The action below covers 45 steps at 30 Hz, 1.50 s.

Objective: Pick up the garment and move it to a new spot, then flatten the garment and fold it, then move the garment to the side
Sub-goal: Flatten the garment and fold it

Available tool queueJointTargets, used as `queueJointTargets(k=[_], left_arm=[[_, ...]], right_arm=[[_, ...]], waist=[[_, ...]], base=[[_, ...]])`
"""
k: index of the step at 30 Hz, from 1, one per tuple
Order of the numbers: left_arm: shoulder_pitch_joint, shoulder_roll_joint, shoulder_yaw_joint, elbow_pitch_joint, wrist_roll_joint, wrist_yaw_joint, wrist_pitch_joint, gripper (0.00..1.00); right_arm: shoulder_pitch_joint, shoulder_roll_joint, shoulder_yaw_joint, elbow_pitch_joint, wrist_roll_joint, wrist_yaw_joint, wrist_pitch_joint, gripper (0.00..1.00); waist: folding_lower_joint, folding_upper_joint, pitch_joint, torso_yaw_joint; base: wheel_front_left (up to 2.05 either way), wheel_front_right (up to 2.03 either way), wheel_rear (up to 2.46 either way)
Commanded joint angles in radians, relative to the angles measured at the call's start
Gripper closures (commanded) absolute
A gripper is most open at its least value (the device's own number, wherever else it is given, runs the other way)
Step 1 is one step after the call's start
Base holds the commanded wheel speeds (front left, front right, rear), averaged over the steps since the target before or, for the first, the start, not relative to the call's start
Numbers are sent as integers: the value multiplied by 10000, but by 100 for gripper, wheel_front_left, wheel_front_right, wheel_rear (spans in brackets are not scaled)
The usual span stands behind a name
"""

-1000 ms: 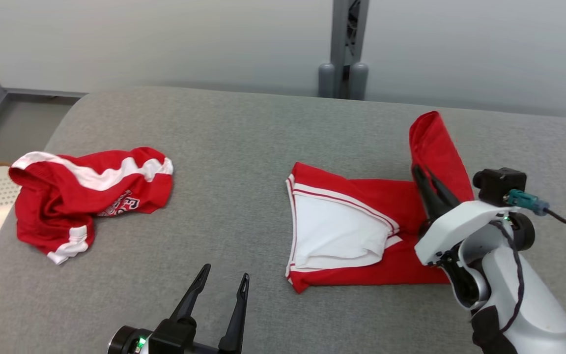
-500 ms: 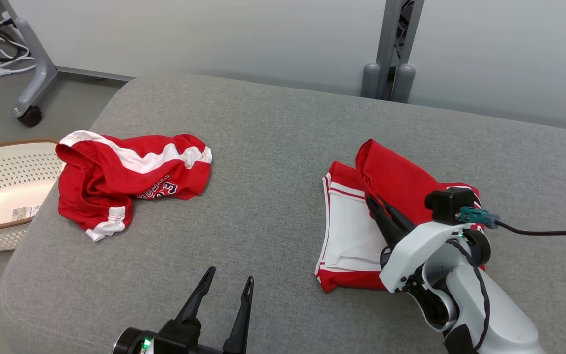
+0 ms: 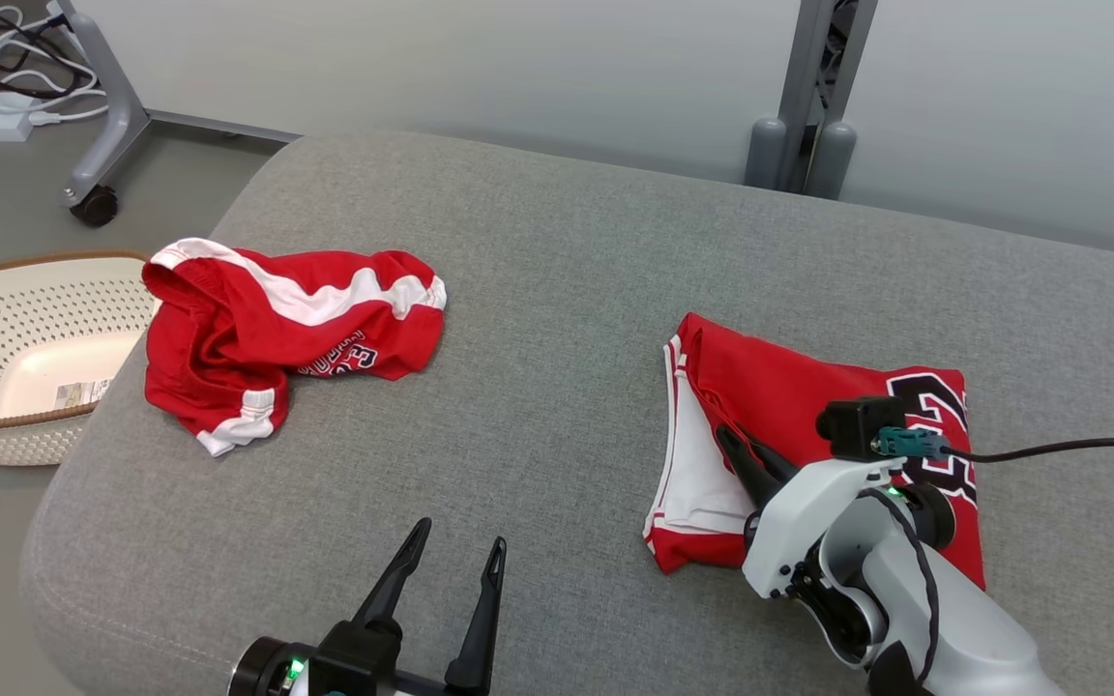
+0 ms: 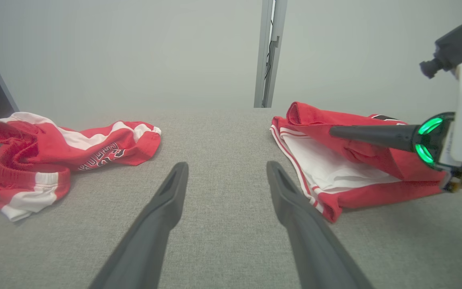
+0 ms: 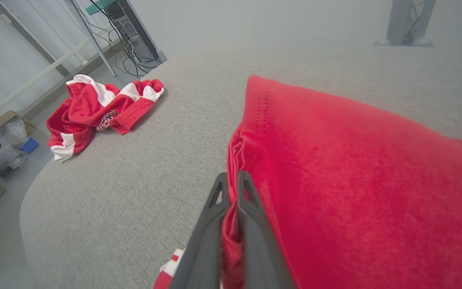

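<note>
Left claw [image 4: 227, 165] gapes over grey cushion [image 4: 223, 224] between crumpled shorts [image 4: 54, 148] and the folded garment [image 4: 335, 168].

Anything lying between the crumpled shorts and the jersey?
No: only bare grey cushion between shorts and jersey, plain in the head view.

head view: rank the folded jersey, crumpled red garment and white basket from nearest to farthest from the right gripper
1. folded jersey, pinched in the right gripper, right side
2. crumpled red garment, well to the left
3. white basket, farthest left, past that garment
</note>
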Motion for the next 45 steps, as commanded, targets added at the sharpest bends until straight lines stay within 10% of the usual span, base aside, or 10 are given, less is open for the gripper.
queueJointTargets(k=[1,8,9,11,22,34,45], left_arm=[[-154,31,5,-1,-57,46,-40,0],[-194,30,-44,68,-67,61,-40,0],[-188,30,-47,83,-58,57,-40,0],[-179,31,-36,116,-25,47,-40,0],[18,31,1,188,-443,131,-40,0],[212,35,574,-180,-764,461,-40,0],[234,34,1069,-285,-1072,743,-40,0]], right_arm=[[-117,-60,70,127,151,0,-118,100],[-399,-57,776,653,981,0,-599,100],[-378,-50,954,564,1270,0,-589,89],[-353,-50,1278,437,1791,0,-567,0],[-996,-64,1418,833,2523,0,-1799,0],[354,-422,-2180,-1090,-1698,0,-1899,0],[2376,-340,-3026,-3340,-3314,0,-1902,0]], waist=[[0,0,27,31],[0,0,16,109],[0,0,3,110],[0,0,-29,99],[0,0,-417,-427],[0,0,-749,-2007],[0,0,-918,-3193]], base=[[0,0,0],[0,0,0],[0,0,0],[0,0,0],[0,0,0],[0,0,0],[0,0,0]])
